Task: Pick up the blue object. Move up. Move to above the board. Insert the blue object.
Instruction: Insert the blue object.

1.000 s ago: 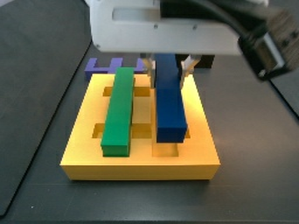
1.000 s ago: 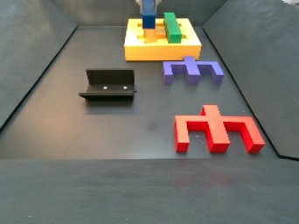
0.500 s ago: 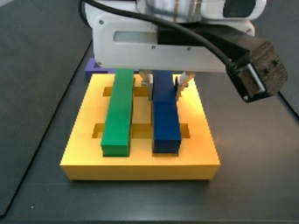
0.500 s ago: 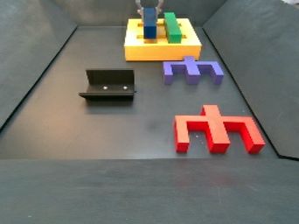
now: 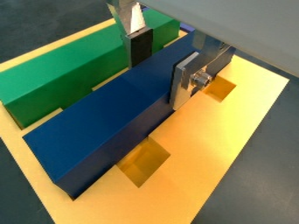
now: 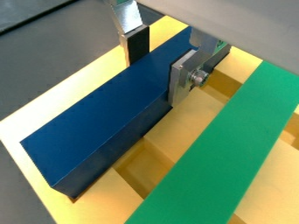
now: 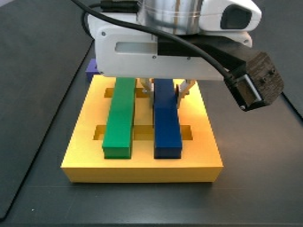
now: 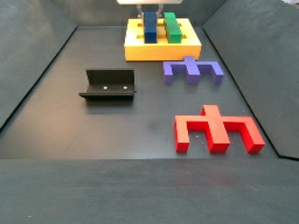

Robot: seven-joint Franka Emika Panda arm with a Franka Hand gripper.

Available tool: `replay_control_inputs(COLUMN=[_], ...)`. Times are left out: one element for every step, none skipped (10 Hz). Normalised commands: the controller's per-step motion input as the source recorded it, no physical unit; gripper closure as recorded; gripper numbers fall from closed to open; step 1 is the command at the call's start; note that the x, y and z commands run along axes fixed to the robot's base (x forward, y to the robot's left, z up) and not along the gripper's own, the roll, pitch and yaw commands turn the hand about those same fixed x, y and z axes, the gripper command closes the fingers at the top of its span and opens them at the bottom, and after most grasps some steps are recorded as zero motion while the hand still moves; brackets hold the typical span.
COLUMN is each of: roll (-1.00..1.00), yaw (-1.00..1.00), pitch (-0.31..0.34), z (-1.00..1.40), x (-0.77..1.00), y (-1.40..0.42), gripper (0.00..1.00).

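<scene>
Basically we're at the tail of the insert step: the blue object (image 7: pixel 168 121) lies flat in its groove on the board (image 7: pixel 142 165), centre of the side view, parallel to the green bar (image 7: pixel 120 115) just beside it. Gripper (image 5: pixel 160 58) sits low over the bar's far end, upper middle of both wrist views, silver fingers (image 6: pixel 184 75) flanking the bar on both sides. Jaws look pressed against the blue faces, though I can't rule out a hairline gap at the pads, so I read it as pinching the bar. Judgement: bar looks fully seated, level with the green one, so the next move calls for spreading the jaws and a straight vertical retreat, no sideways drag that could lever the bar out. Hidden: the gripper body blocks the bar's rear end and the board's back edge in the side view at upper centre; groove floor under the bar is not visible anywhere. In the wide side view the board (image 8: pixel 162 52) is small at top centre, gripper cut off by the frame edge. Elsewhere: purple comb piece (image 8: pixel 191 70) right by the board, red piece (image 8: pixel 218 129), fixture (image 8: pixel 108 85), both well apart from it.
</scene>
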Motion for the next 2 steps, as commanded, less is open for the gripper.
replay_control_inputs(roll=[-0.10, 0.00], yaw=[0.00, 0.00], pitch=[-0.116, 0.000], z=[-0.23, 0.00], x=[-0.03, 0.00], y=[0.00, 0.00], gripper=[1.00, 1.00])
